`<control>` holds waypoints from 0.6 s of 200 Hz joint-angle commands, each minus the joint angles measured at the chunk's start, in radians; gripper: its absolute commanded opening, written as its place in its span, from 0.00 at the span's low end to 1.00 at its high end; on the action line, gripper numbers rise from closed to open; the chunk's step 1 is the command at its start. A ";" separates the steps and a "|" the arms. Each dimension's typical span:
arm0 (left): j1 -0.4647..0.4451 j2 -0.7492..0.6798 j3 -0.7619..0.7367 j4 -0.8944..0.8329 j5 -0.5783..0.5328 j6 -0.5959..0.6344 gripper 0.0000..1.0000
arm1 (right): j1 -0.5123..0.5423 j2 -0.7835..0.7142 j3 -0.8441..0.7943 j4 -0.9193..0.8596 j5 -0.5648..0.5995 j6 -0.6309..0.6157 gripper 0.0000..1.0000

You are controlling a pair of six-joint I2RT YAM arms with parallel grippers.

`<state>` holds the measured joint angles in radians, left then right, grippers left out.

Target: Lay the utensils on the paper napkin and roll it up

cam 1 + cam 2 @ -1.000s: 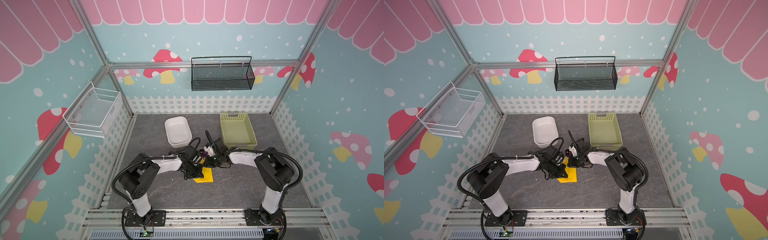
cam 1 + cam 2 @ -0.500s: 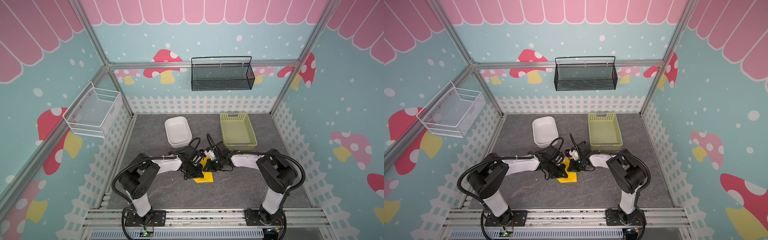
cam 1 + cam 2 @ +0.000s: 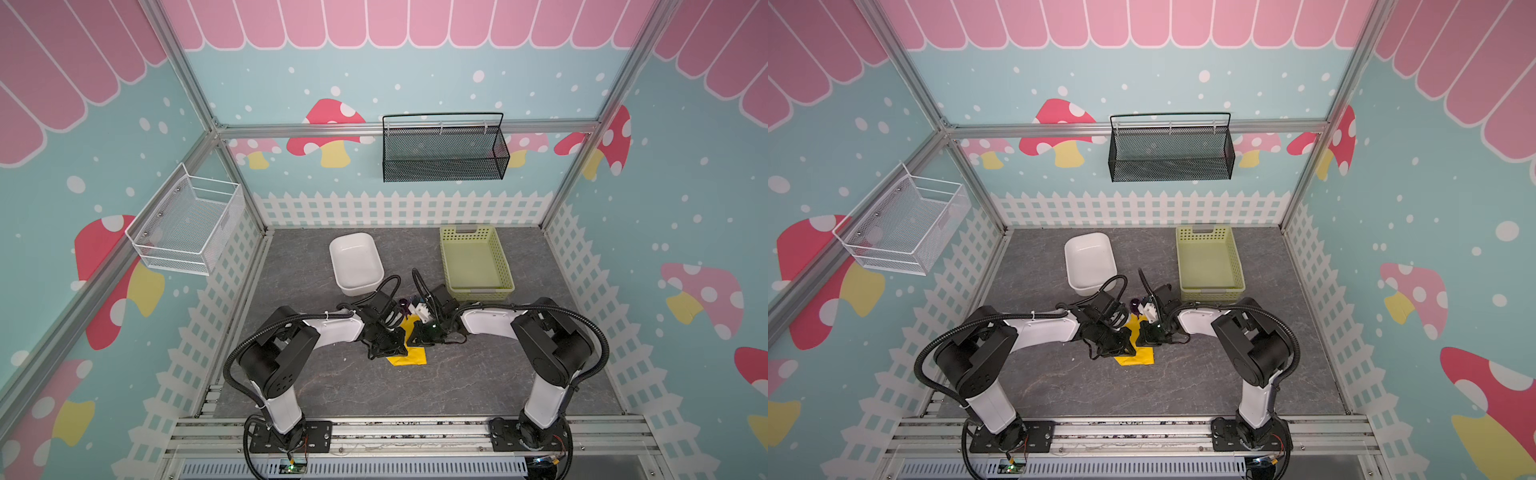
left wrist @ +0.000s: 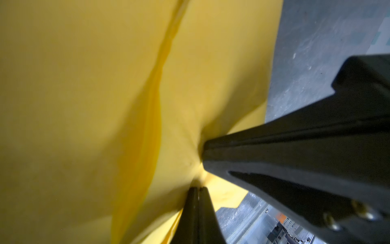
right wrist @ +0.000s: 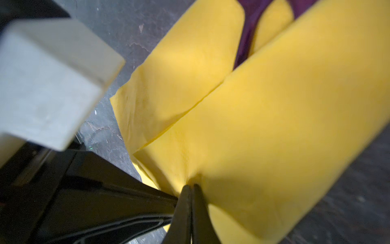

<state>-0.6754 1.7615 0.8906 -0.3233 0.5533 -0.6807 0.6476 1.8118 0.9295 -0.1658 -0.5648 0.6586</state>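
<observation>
Grey marbled tabletop (image 3: 332, 386), teal mushroom walls all round, and centre-floor the paper napkin (image 3: 409, 356) sits folded over the purple utensils (image 5: 247, 42). Left gripper (image 4: 198, 189) is pinched tight on the yellow sheet, and right gripper (image 5: 191, 187) is likewise clamped on a fold. White tub (image 3: 355, 264) and green basket (image 3: 476, 262) sit behind.

Checked all my views, zero readable text. No labels, brands, numbers or signs anywhere I can see. Walls just mushroom pattern.
</observation>
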 commanded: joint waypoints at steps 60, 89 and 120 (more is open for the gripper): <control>0.004 0.023 -0.025 -0.065 -0.085 0.004 0.00 | -0.001 0.039 0.103 -0.031 0.059 -0.011 0.06; 0.004 0.015 -0.029 -0.065 -0.087 0.003 0.00 | -0.002 0.074 0.112 -0.037 0.085 -0.016 0.05; 0.003 0.011 -0.030 -0.065 -0.089 -0.001 0.00 | -0.002 0.115 0.104 -0.058 0.134 -0.040 0.05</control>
<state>-0.6754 1.7607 0.8906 -0.3237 0.5514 -0.6811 0.6468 1.8740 1.0306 -0.1864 -0.4892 0.6525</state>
